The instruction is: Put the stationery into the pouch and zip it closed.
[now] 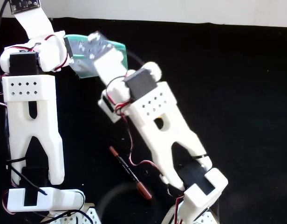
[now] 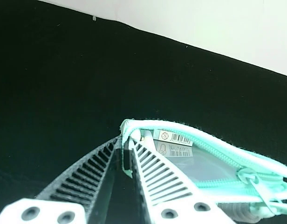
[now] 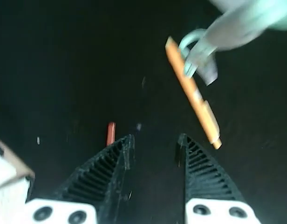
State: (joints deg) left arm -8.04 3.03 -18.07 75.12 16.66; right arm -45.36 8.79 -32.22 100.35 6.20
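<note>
- One mint-green pouch point(image 2: 204, 154) with a clear window hangs over the far side of the desk, near its back edge. It is lifted off the surface.
- The pouch's zip pull point(image 2: 255, 186) hangs at the end away from the left claw. The zip beside it looks partly open.
- The left claw point(image 2: 127, 142) is pressed together on one end of the pouch, pinching its green edge.
- The right claw point(image 3: 155, 144) is spread wide with nothing between its fingers. It hangs over bare black surface, just short of the pouch's looped pull.
- An orange pen point(image 3: 192, 95) lies on the surface beyond the right claw, its far end under the pull.
- A small red piece point(image 3: 110, 133) shows beside one finger of that claw. What it is cannot be made out.
- From above, a dark pen with red-brown ends point(image 1: 128, 171) lies slanted on the near part of the desk, between the two arms' bases and well apart from the pouch.
- The desk point(image 1: 236, 116) is covered in plain black.
- A pale wall point(image 1: 181, 11) runs along the far edge of the desk.
</note>
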